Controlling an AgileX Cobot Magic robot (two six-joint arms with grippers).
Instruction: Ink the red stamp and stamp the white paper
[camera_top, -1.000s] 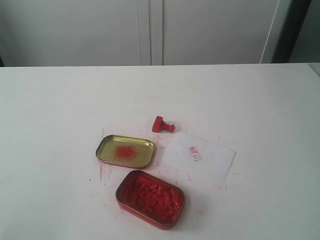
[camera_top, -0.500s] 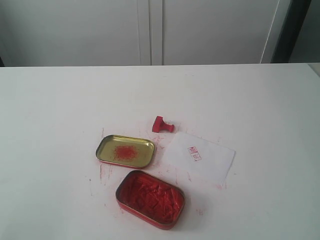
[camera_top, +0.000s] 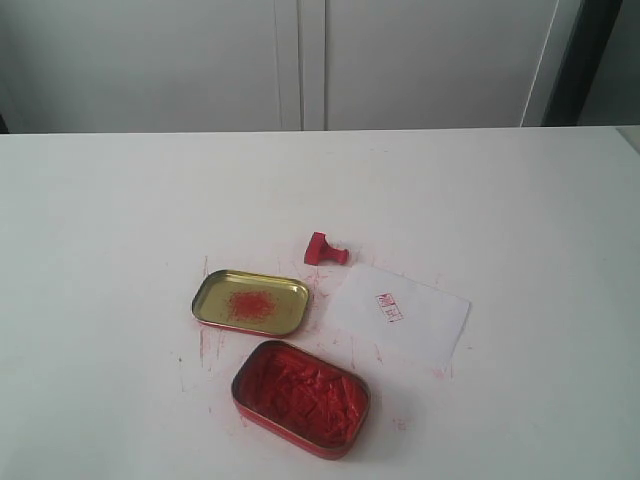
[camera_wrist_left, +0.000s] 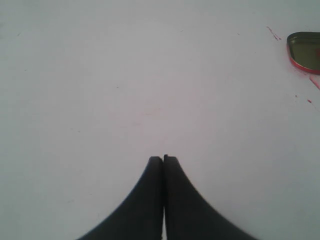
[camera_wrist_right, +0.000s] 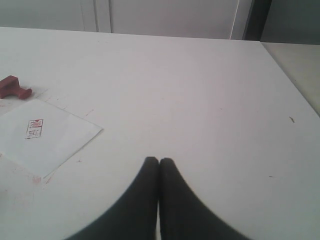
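The red stamp (camera_top: 325, 249) lies tipped on its side on the table, just beyond the white paper (camera_top: 400, 314). That sheet carries a small red stamp mark. Both show in the right wrist view too: the red stamp (camera_wrist_right: 14, 88) and the white paper (camera_wrist_right: 45, 135), well away from my right gripper (camera_wrist_right: 159, 160), which is shut on nothing over bare table. My left gripper (camera_wrist_left: 163, 158) is also shut and empty. Neither gripper appears in the exterior view.
A red tin full of ink (camera_top: 301, 397) sits near the front edge. Its gold lid (camera_top: 250, 302), with a red smear inside, lies beside it; the lid's rim (camera_wrist_left: 304, 51) shows in the left wrist view. Red scratches mark the white tabletop (camera_top: 120, 220).
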